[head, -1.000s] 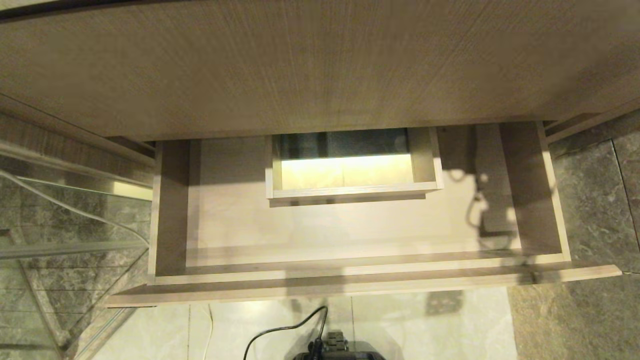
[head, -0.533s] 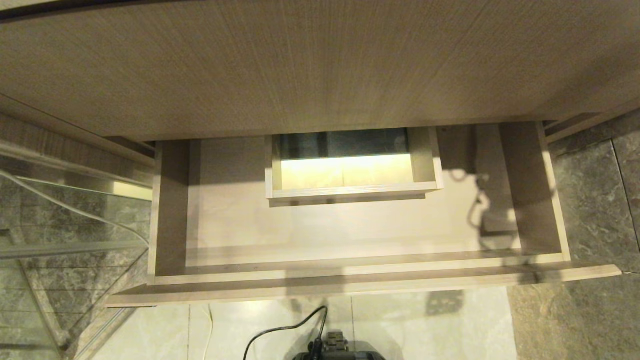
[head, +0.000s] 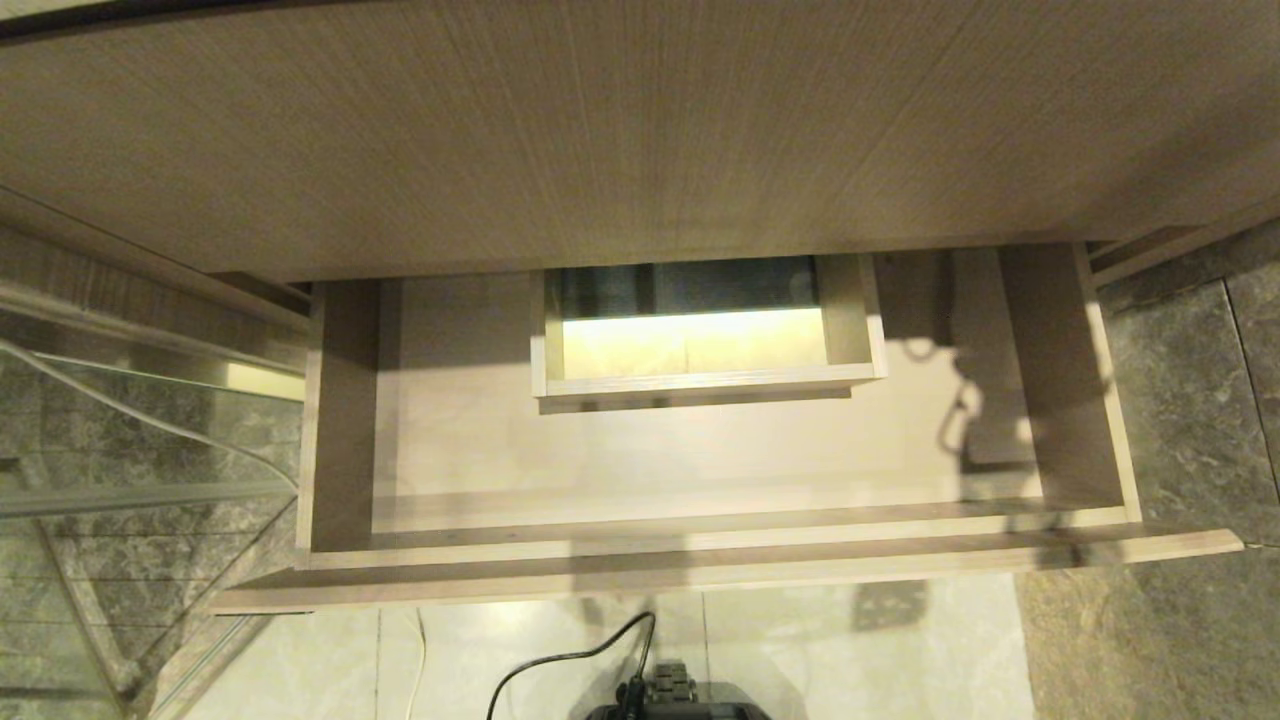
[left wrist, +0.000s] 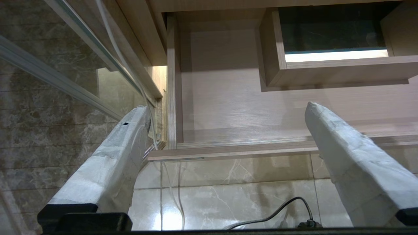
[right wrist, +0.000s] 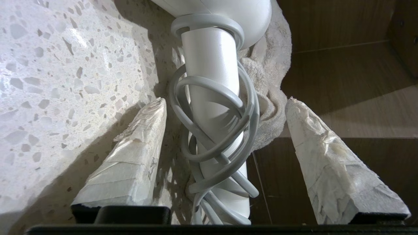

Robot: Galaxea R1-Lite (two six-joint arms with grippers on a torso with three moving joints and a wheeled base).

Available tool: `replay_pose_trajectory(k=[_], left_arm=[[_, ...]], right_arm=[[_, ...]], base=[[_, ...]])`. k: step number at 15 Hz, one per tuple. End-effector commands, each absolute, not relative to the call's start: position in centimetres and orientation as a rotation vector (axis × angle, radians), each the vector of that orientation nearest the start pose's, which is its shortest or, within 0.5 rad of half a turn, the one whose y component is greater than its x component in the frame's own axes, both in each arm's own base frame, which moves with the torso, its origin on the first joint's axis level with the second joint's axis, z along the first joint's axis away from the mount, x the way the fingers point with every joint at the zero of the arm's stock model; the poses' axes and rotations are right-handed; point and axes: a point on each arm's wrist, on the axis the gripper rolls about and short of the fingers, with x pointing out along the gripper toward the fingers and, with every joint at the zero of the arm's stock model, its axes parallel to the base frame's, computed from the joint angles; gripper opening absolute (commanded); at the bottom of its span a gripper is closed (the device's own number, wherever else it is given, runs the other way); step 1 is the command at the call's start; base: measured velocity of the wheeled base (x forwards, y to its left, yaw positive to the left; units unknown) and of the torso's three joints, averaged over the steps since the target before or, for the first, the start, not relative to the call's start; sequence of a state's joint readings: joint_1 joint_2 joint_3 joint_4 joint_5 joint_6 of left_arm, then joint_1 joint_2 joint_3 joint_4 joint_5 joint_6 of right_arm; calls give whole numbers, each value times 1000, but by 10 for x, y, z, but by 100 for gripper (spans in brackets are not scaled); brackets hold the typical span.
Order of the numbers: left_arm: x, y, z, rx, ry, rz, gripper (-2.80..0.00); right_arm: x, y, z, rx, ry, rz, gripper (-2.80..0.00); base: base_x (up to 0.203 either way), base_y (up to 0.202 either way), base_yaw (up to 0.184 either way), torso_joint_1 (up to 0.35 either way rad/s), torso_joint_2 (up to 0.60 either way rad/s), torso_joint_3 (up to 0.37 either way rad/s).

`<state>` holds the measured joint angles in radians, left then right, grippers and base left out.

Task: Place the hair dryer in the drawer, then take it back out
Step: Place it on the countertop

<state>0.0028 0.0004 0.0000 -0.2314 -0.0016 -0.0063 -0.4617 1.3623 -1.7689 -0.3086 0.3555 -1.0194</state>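
The drawer [head: 700, 545] stands pulled out below the cabinet, light wood-grain, with nothing lying in it and a boxed cut-out [head: 700, 330] at its mid-back. The hair dryer [right wrist: 212, 98] is white, with its grey cord wound round the handle; it shows only in the right wrist view, lying on a speckled stone counter [right wrist: 65, 65]. My right gripper [right wrist: 226, 99] is open, one finger on each side of the handle, with gaps on both sides. My left gripper [left wrist: 227, 106] hangs open over the floor in front of the drawer's [left wrist: 228, 98] left part. Neither gripper shows in the head view.
A white towel [right wrist: 274, 81] lies under and beside the dryer's head. A tall wood-grain panel [head: 640, 130] overhangs the drawer's back. A glass pane [head: 120, 450] stands at the left. A black cable [head: 570, 660] runs over the pale floor tiles.
In the head view only the shadow on the drawer's right floor has shifted slightly. The drawer has not moved.
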Motion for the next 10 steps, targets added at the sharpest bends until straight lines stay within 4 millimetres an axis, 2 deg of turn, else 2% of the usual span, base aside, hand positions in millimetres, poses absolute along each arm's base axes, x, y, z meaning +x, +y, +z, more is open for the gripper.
replay_pose_trajectory(k=[1,6,9,10], left_arm=[[-22,0,88,-6,-195,1,0],[-22,0,88,-6,-193,1,0],[-22,0,88,-6,-193,1,0],[-22,0,88,-7,-193,1,0]], right_arm=[[131,-56,500,-1270,-567,-441,0],[99,-40,498,-1262,-550,-426,0],[70,-26,485,-1248,-516,-405,0],[58,-20,482,-1248,-510,-397,-280]], base=[[0,0,0,0,0,0],[0,0,0,0,0,0],[0,0,0,0,0,0],[0,0,0,0,0,0]])
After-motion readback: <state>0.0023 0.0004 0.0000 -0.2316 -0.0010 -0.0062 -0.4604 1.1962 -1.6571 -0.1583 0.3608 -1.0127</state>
